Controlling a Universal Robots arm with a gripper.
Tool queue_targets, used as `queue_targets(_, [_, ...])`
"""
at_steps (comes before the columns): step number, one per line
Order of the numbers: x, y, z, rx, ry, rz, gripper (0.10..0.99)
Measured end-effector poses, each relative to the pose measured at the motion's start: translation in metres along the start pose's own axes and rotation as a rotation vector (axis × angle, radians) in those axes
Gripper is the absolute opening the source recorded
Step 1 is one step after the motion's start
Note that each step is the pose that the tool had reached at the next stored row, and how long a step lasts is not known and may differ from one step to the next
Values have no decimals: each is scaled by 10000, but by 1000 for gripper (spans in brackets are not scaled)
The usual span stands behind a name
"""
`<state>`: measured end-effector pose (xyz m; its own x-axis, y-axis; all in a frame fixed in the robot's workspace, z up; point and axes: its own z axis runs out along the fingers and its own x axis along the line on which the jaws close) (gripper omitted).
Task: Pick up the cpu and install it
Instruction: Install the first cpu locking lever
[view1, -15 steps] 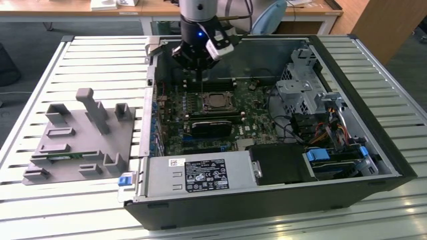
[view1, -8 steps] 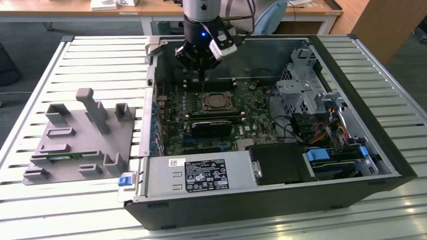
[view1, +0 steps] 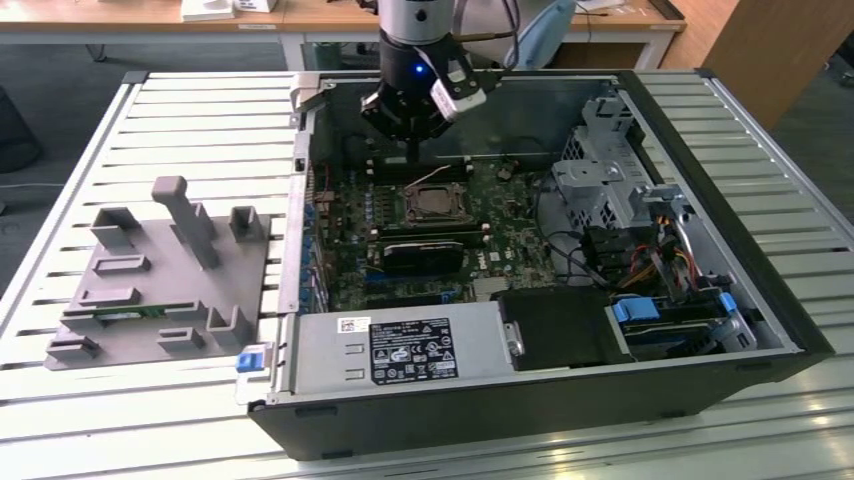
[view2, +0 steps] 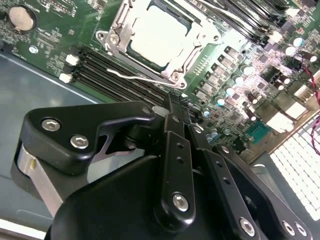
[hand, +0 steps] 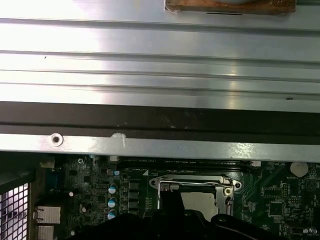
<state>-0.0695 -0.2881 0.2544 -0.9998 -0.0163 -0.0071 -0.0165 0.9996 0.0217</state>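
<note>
- cpu (view2: 159, 34) seated flat in the metal socket frame (view2: 116, 31) on the green motherboard (view2: 45, 35).
- gripper (view2: 172, 107) fingers together, above the memory slots (view2: 107, 72), holding nothing.

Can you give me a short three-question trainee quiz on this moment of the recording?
1. True or false: the cpu lies in the socket on the motherboard.
2. Where is the gripper? A) over the grey holder B) inside the computer case, above the motherboard C) off the table
3. Fill in: the fingers are pressed ____ with nothing between them.

Key: 1 true; 2 B; 3 together.
</note>
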Motion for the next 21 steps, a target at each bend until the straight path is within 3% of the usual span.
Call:
queue_targets(4, [-16, 0, 5, -66, -1, 0, 106])
queue_targets(8, [-18, -1, 25, -505, -9, 3, 106])
queue_targets(21, [-86, -4, 102, -513, -9, 3, 106])
